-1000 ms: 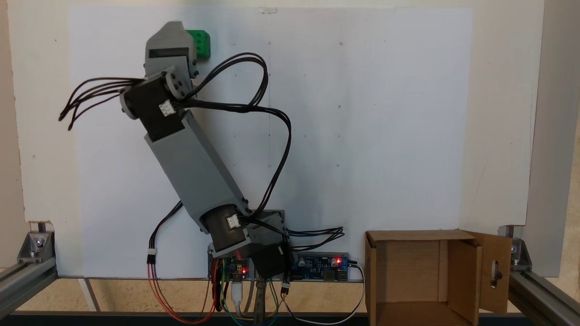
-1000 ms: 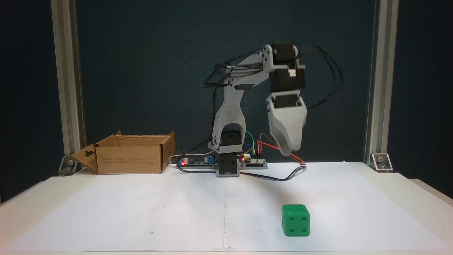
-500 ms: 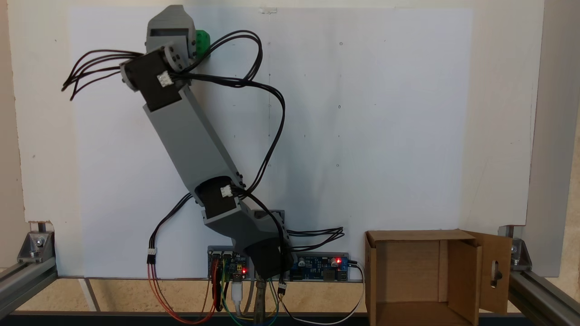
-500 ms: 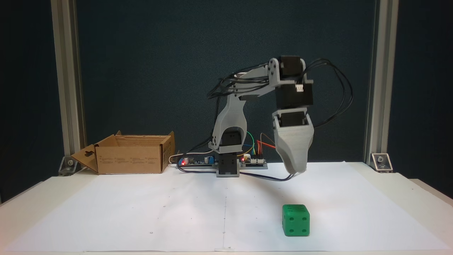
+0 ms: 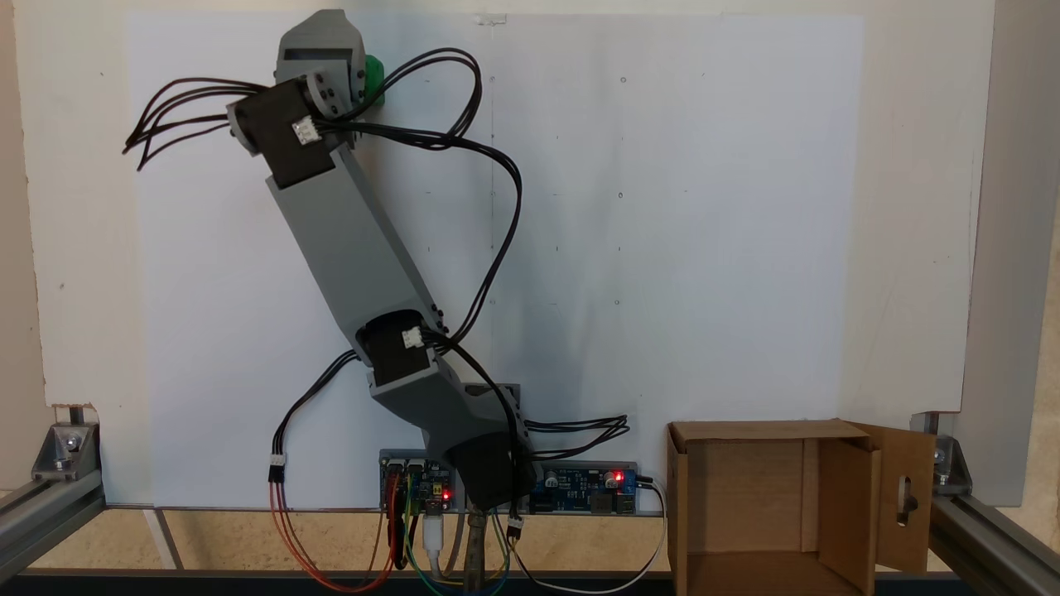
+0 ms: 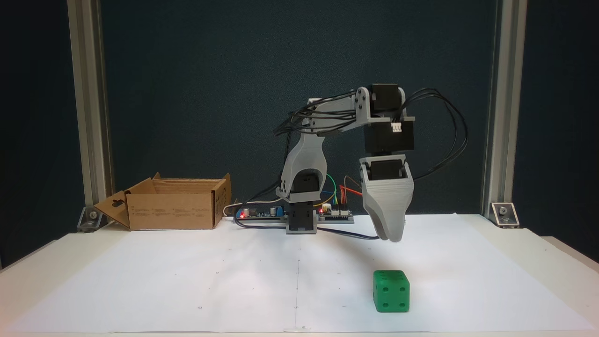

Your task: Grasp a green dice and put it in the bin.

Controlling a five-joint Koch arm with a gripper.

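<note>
gripper (image 6: 392, 238) hovers above dice (image 6: 391, 290), not touching | jaw gap can't be told | bin (image 6: 173, 204) far left

Materials/finish check: mostly matt plastic, paper, cardboard, aluminium.

Green dice (image 6: 391, 290): smooth plastic, slight sheen, recessed pips. Gripper (image 6: 392, 238): grey matt plastic with fine layered ridges, black motor housing at 12 o'clock above it. Bin (image 6: 173, 208): brown corrugated cardboard, matt, rough cut edges, printed text on the side. Paper sheet (image 6: 187, 281): white, matt, smooth, covering the table. Frame posts (image 6: 498, 107): brushed aluminium extrusion, dull shine. Cables (image 5: 489, 232): black glossy insulation. Backdrop (image 6: 210, 70): dark, matt.
</note>
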